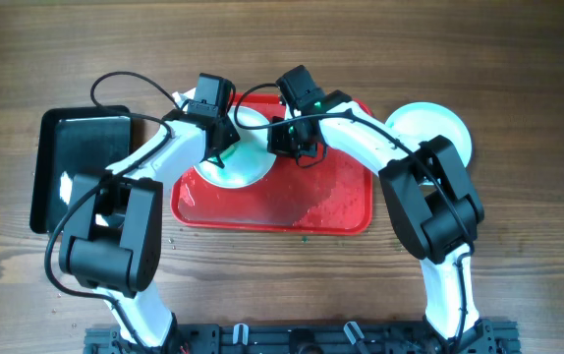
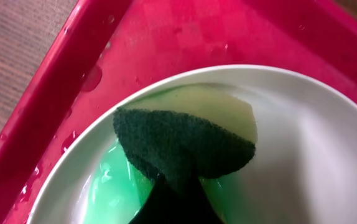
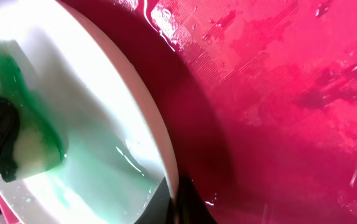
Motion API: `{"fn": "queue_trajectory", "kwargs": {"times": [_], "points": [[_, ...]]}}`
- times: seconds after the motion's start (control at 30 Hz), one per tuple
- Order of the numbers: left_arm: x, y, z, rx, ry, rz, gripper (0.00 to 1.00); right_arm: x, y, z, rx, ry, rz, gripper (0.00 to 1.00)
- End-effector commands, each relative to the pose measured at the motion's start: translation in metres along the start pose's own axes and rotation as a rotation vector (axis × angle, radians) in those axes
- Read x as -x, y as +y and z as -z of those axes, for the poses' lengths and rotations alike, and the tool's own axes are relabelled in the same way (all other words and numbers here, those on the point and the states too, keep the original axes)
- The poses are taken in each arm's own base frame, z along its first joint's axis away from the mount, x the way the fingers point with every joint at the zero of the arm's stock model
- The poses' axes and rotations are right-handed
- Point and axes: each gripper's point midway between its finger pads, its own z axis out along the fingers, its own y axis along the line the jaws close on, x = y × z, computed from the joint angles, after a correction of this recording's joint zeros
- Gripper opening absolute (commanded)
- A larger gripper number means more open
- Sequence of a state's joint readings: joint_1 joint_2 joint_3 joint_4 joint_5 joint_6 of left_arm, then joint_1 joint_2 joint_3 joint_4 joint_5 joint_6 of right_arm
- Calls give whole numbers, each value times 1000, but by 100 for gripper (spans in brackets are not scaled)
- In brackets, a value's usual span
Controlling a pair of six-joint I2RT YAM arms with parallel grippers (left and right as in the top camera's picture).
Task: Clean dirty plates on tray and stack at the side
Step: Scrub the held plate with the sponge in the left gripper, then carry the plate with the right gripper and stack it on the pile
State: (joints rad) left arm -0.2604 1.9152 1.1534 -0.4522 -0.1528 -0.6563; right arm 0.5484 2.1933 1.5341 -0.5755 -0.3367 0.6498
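1. A small white plate [image 1: 243, 169] is seen in the upper left part of the red tray [image 1: 292, 208], and a green smear [image 2: 113, 183] is spread over its wet inside.
2. A sponge [image 2: 185, 143], its dark scouring face turned toward the wrist camera, is pinched by the left gripper [image 1: 220, 146] and held down inside the plate.
3. The plate's right rim is pinched by the right gripper [image 1: 297, 143]. One finger [image 3: 181, 199] is shown on each side of the rim, so this hold is confirmed.
4. Another white plate [image 1: 437, 133] is set on the table to the right of the tray, apart from it.
5. Three risks are judged from here:
   - The wet rim could be lost from so thin a hold if the sponge is pushed hard, and the plate could be slid or tipped against the tray wall.
   - The smear could merely be thinned and left behind.
   - Green water could be carried over to the plate at the side.
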Motion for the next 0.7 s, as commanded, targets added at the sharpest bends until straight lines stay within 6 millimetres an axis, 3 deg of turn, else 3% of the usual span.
{"fn": "queue_trajectory", "kwargs": {"times": [0.0, 0.07, 0.1, 0.23, 0.3, 0.43, 0.5, 0.53, 0.63, 0.67], "points": [[-49, -10, -13, -139, 216, -240, 4, -8, -11, -14, -26, 37, 6, 4], [-63, -46, -1, -388, 261, -454, 4, -8, -11, -14, -26, 37, 6, 4], [-65, -54, 4, -450, 261, -501, 4, -8, -11, -14, -26, 38, 6, 4], [-44, -55, 3, -468, 203, -485, 4, -9, -11, -14, -26, 38, 6, 4], [-20, -34, -8, -342, 146, -346, 4, -9, -11, -14, -26, 38, 6, 4], [12, 41, -21, 51, 28, 48, 4, -8, -11, -14, -26, 37, 6, 4], [1, 65, -19, 160, 61, 179, 4, -8, -11, -14, -26, 37, 7, 4], [-9, 66, -18, 161, 103, 177, 4, -8, -11, -14, -26, 37, 6, 4], [-41, 50, -12, 68, 276, 121, 4, -9, -10, -14, -23, 39, 6, 4], [-52, 25, -4, -79, 356, 71, 4, -10, -9, -14, -13, 49, 8, 4]]}}
